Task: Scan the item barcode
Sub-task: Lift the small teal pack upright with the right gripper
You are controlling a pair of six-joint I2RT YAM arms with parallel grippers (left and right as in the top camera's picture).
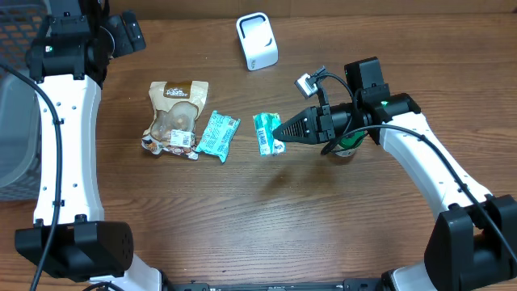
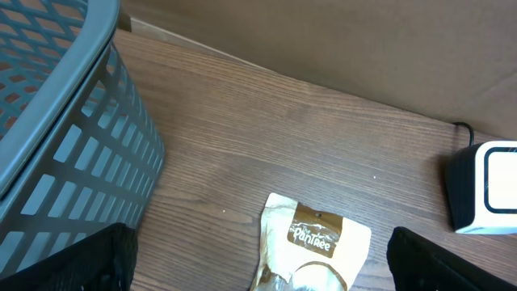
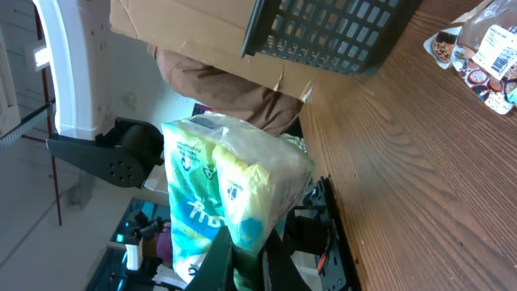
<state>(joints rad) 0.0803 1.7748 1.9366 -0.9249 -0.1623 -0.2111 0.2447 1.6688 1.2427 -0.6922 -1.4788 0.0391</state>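
Currently the right hand (image 1: pixel 279 129) is pinched shut on a green-and-white packet (image 1: pixel 266 133), holding it by 1 edge near the middle of the overhead frame. In the right wrist view the packet (image 3: pixel 227 187) fills the centre-left of the frame, standing up from the dark fingers (image 3: pixel 275 271) at the bottom edge, with its printed face turned toward the camera. It clears the wood.

The white scanner (image 1: pixel 257 40) stands at the top centre of the overhead frame, well apart from the held packet. It also shows at the right edge of the left wrist view (image 2: pixel 489 187).

On the tabletop (image 1: pixel 242 218), a teal packet (image 1: pixel 218 135) lies just left of the held one. A brown pouch (image 1: pixel 174 115) lies farther left, touching or nearly touching the teal packet. A grey basket (image 1: pixel 14 121) sits at the left edge.

The left hand (image 1: pixel 126 34) is at the upper left with its jaws wide and holding nothing. Its 2 fingers (image 2: pixel 85 259) show in the bottom corners of its own view, above the brown pouch (image 2: pixel 311 246) and beside the basket (image 2: pixel 60 121).

A small green object (image 1: pixel 349 148) sits partly hidden under the right arm.
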